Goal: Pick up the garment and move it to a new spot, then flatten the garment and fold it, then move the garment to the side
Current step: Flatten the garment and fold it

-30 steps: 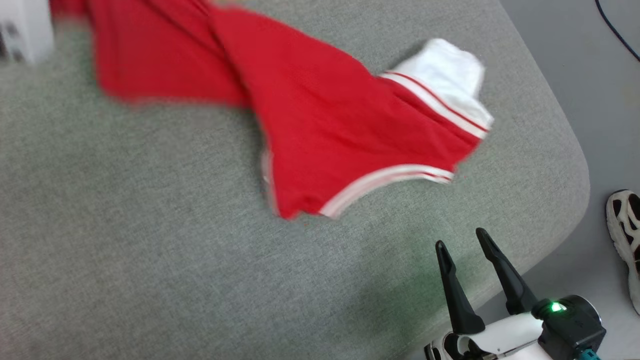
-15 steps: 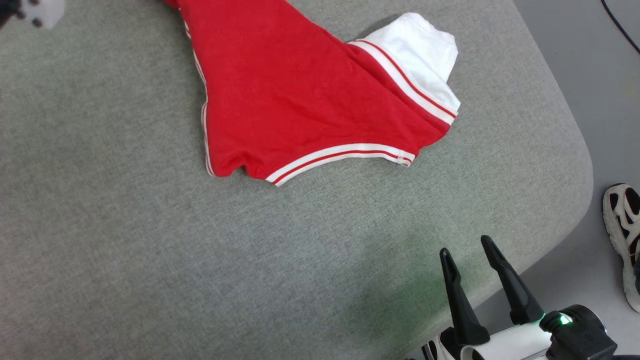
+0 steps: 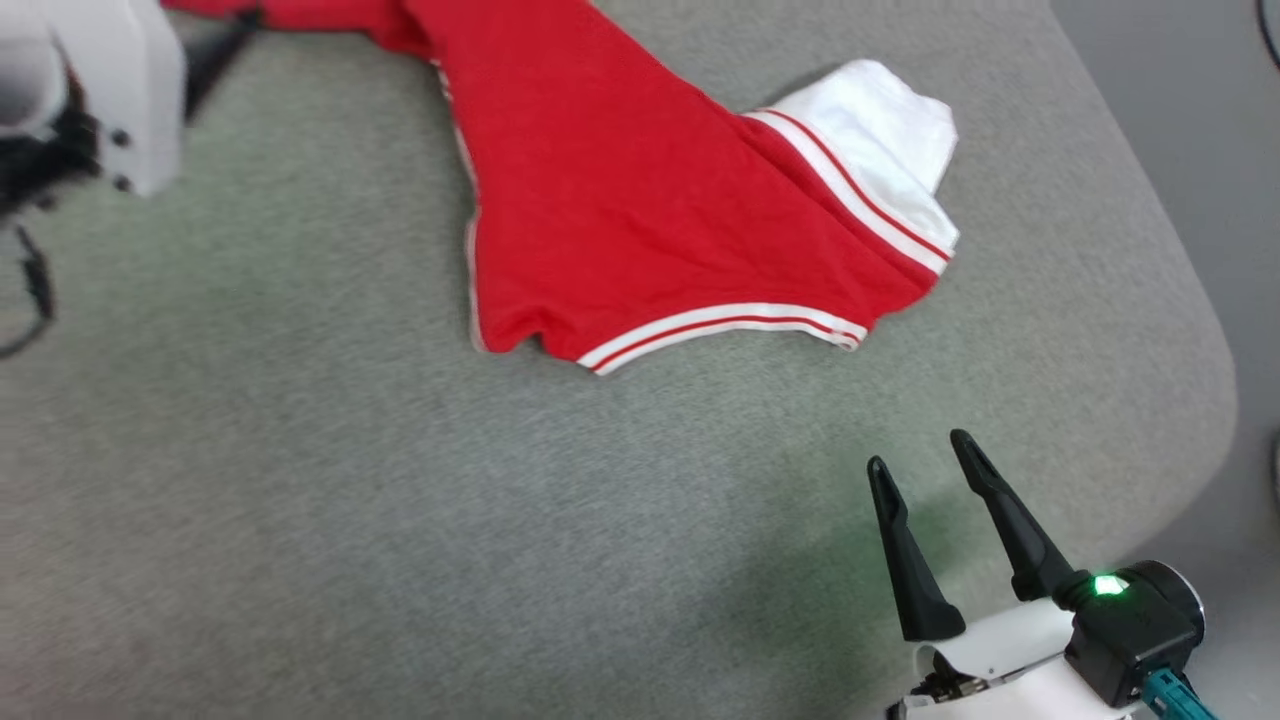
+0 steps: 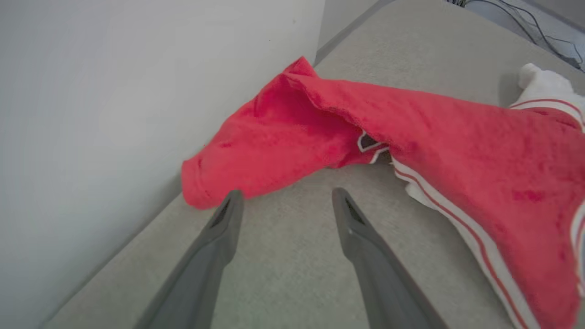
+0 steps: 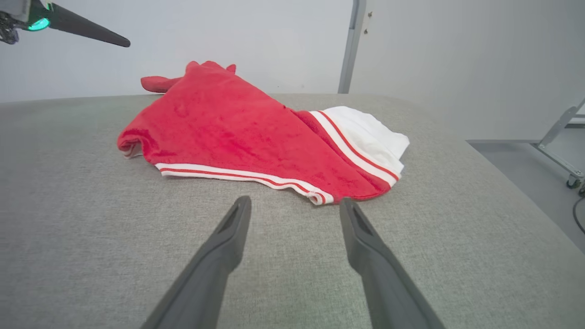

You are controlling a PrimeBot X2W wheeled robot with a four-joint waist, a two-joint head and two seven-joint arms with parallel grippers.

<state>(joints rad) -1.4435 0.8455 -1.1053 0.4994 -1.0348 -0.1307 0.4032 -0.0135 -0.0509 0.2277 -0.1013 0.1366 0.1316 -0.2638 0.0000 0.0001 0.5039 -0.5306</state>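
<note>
Garment: the bright red soft knit garment with white, red-striped edge bands [image 3: 640, 190] lies rumpled on the grey woven padded surface [image 3: 300, 470]. Its white-lined end is turned out, and nothing holds it.
Left gripper [image 4: 285, 194]: the fingers are spread with bare surface between them. The garment's bunched red corner sits just past the fingertip nearer the pale wall [image 4: 82, 100]; I cannot tell whether they touch. The striped band runs off beyond the other finger.
Right gripper [image 3: 920, 452]: the fingers are spread and empty, low over the surface. The striped hem lies ahead of both tips, near but apart.
Why so: the cloth rests free at one spot, so flattening looks like the step in hand. Wide jaws suit taking an edge on each side.
</note>
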